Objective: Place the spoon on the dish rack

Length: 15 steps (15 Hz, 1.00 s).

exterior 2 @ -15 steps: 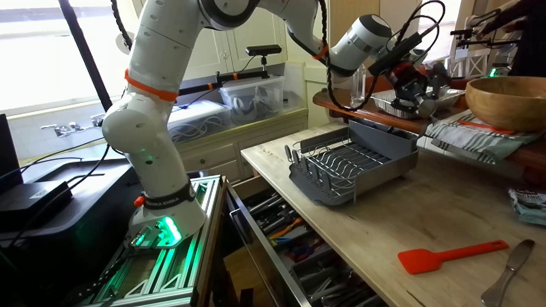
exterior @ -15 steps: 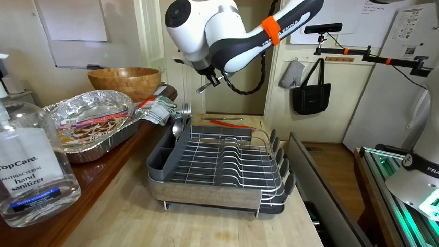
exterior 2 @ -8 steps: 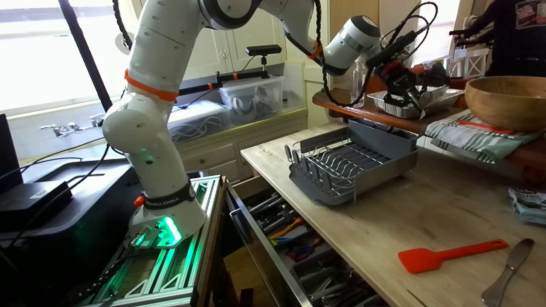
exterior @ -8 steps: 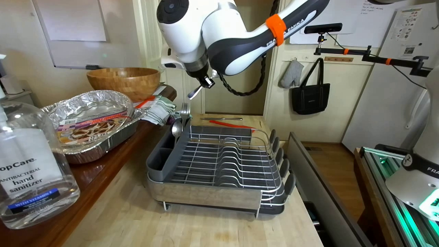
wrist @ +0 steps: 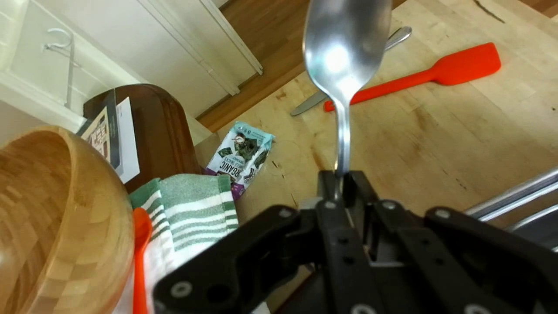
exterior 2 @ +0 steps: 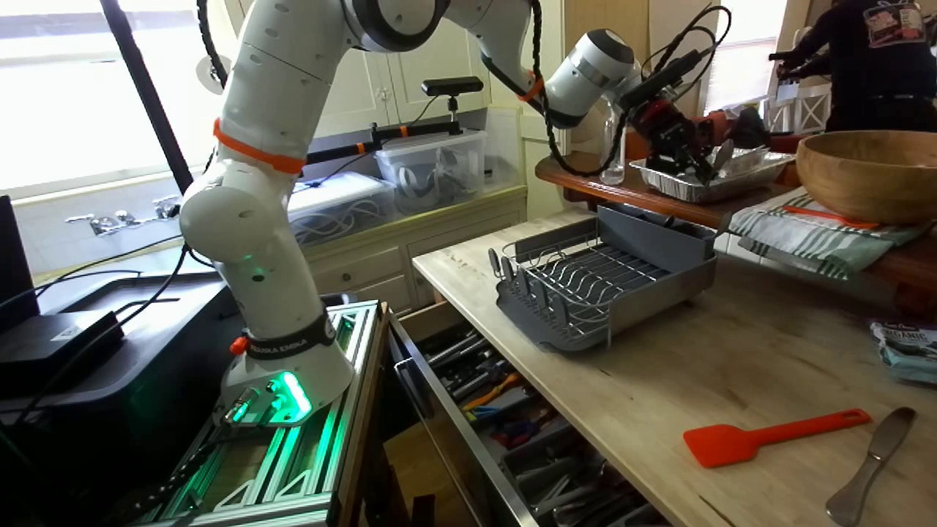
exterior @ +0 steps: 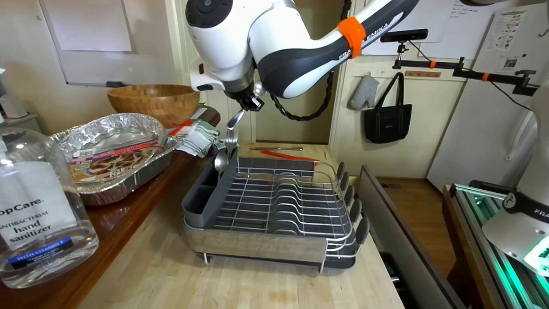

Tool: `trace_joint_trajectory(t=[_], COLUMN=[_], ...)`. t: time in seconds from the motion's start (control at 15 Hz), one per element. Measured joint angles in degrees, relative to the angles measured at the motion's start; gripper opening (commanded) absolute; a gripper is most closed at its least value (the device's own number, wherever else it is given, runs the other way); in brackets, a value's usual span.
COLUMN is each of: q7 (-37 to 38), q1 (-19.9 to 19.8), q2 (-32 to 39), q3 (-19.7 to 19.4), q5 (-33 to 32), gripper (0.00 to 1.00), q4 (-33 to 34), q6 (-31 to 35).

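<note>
- The spoon (wrist: 346,56) is in the air, higher than the dish rack (exterior: 257,244) and toward the side of it that bears the grey caddy (exterior: 195,216); it tilts, its handle end lower than its bowl.
- The pincer (wrist: 341,181) is clamped on the spoon's handle, its fingers close together around the thin metal.
- In the dish rack's caddy stand a second spoon (exterior: 221,161) and a fork (exterior: 232,137); whether the held spoon touches the fork, I cannot tell.
- Under the dish rack is the pale wooden bench (exterior: 231,283). Off one end of the rack, a red spatula (exterior 2: 776,438) and a knife (exterior 2: 871,468) lie near each other on it; a snack packet (exterior 2: 906,355) lies that way too, well apart from the rack.
- Along the dish rack's caddy side runs a raised brown ledge (exterior: 116,227) with a sanitizer bottle (exterior: 38,214), foil pan (exterior: 124,180), wooden bowl (exterior: 156,105) and striped towel (exterior: 199,137).
- On the dish rack's opposite side, below bench level, a drawer (exterior: 394,231) stands pulled out, with utensils (exterior 2: 490,384) inside.
- Past that drawer from the dish rack is the base of the white arm (exterior 2: 271,219).
</note>
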Motion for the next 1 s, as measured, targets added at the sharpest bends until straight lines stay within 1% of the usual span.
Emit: trace_joint_trajectory(t=[0.4,1.0], q7=[-4.35,-7.94], q1=[1.71,3.12], q2=[0.69,1.94], q3=[0.88,1.28], q5=[-1.62,-2.34], gripper=[0.03,0.03], q4=[0.35,0.58], q6=[0.01,0.01])
